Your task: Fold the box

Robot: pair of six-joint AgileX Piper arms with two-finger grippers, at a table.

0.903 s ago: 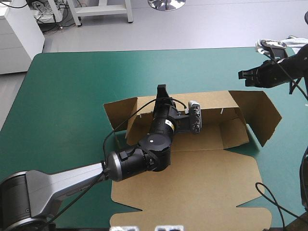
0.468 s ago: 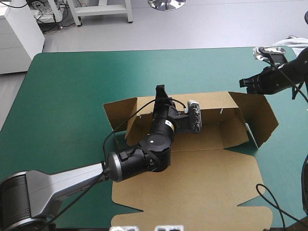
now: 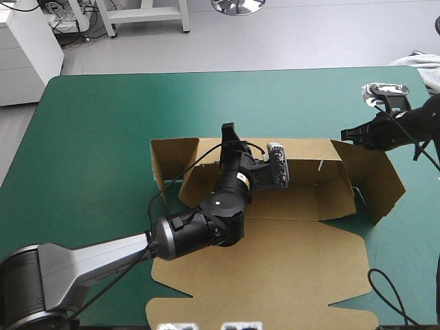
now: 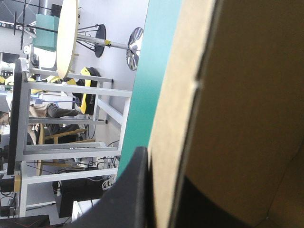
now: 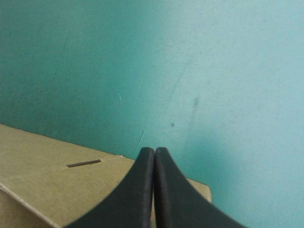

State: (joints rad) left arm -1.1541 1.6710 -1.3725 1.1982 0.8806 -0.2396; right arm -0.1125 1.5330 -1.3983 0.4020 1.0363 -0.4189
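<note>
High view: the brown box (image 3: 275,261) lies mid-desk (image 3: 96,124), back wall raised, lid flat toward the near edge. The left tool (image 3: 229,132) sits at that wall, the right tool (image 3: 349,134) by the right end flap. Only the left wrist view shows the wall clamped between black fingers (image 4: 135,194). Right wrist view: the right tool is clenched and empty, over the board's edge

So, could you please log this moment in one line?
left gripper: shut on box, far wall | right gripper: shut, at right flap
</note>
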